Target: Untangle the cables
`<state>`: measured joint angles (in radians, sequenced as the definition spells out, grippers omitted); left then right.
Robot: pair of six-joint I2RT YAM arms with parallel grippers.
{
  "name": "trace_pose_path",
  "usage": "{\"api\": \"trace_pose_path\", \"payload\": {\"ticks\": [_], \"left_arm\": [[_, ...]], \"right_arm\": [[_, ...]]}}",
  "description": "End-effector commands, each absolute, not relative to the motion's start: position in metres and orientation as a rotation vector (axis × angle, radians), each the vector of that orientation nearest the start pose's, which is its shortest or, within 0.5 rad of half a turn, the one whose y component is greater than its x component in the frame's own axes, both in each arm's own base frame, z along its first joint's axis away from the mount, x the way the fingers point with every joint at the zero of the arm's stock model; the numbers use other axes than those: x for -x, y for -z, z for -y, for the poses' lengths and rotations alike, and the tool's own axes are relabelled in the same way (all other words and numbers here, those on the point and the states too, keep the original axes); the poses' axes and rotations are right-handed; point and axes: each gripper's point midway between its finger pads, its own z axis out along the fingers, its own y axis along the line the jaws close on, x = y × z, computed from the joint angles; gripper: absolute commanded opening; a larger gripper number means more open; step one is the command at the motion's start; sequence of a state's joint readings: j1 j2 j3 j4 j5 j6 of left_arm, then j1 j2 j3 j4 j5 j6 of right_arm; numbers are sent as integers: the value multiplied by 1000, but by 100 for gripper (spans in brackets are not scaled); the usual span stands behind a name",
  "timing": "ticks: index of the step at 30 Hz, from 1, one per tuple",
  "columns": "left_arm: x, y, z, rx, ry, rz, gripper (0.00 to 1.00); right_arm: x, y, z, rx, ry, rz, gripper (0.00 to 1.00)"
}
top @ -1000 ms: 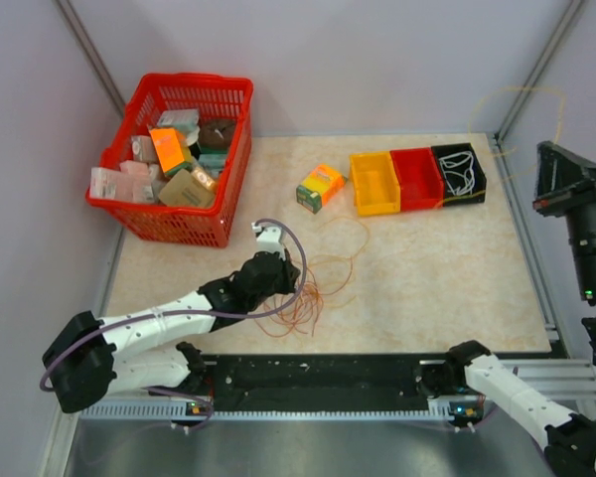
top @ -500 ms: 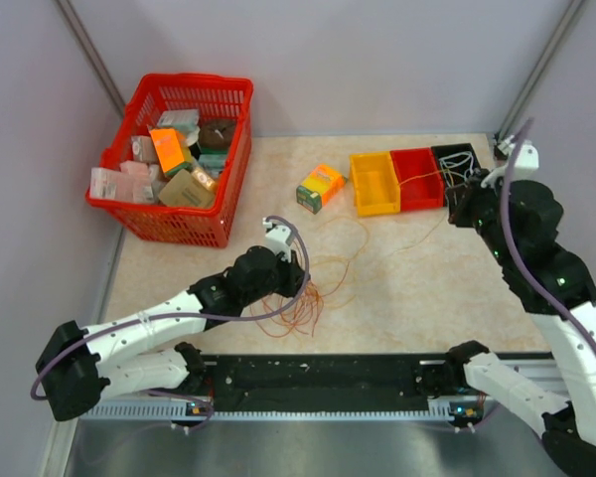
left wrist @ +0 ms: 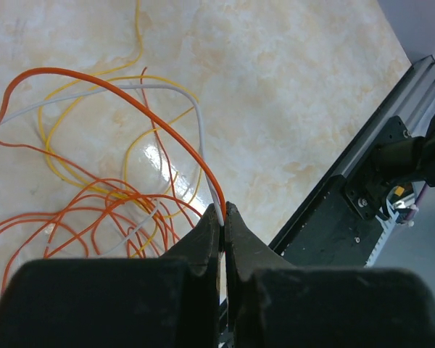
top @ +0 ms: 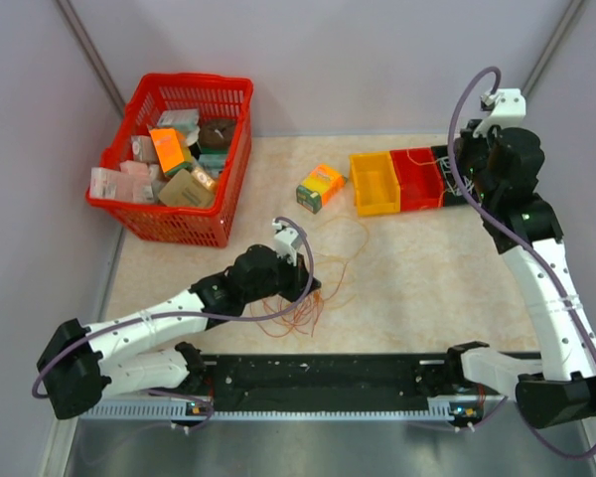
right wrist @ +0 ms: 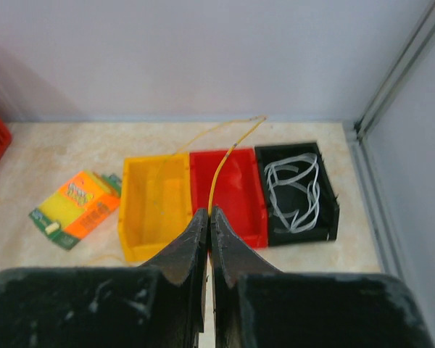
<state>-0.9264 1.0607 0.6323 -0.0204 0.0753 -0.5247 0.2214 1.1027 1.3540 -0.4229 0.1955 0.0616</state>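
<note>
The cables [top: 303, 298] lie in loose orange-red, yellow and white loops on the table near the front middle, and they fill the left wrist view [left wrist: 109, 196]. My left gripper [top: 296, 260] [left wrist: 222, 210] is shut on an orange-red and a white strand, just above the tangle. My right gripper [top: 469, 164] [right wrist: 209, 212] is shut on a yellow cable [right wrist: 225, 163], held high above the red bin [right wrist: 235, 192]. The yellow strand trails from it toward the tangle.
A yellow bin [top: 373, 183], the red bin [top: 417, 179] and a black bin [right wrist: 297, 192] holding white cable stand at the back right. A small orange box [top: 321, 187] lies mid-table. A red basket [top: 174, 154] of packets stands at the back left.
My right arm swung in from the right edge and came down over the bins with the yellow cable. My left gripper shifted slightly right and forward with its strands.
</note>
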Motion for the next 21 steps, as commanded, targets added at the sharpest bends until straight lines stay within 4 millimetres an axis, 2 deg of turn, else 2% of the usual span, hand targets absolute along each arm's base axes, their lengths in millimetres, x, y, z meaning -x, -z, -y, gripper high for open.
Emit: {"api": "trace_pose_path", "payload": {"ticks": [1, 7, 10, 13, 17, 21], "left_arm": [[-179, -179, 314, -516, 1079, -2028, 1], [-179, -186, 317, -530, 1089, -2008, 0], [-180, -188, 316, -532, 1081, -2000, 0], [-181, -189, 317, -537, 1073, -1997, 0], [-182, -187, 316, -547, 1058, -2006, 0], [-184, -187, 317, -551, 1048, -2008, 0]], "right_arm": [[-375, -460, -49, 138, -10, -1457, 0], [-409, -477, -41, 167, 38, -1396, 0], [-428, -478, -39, 213, 84, -1345, 0], [-452, -465, -34, 237, 130, -1358, 0], [-464, -469, -37, 256, 74, -1333, 0], [-479, -475, -32, 259, 94, -1329, 0]]}}
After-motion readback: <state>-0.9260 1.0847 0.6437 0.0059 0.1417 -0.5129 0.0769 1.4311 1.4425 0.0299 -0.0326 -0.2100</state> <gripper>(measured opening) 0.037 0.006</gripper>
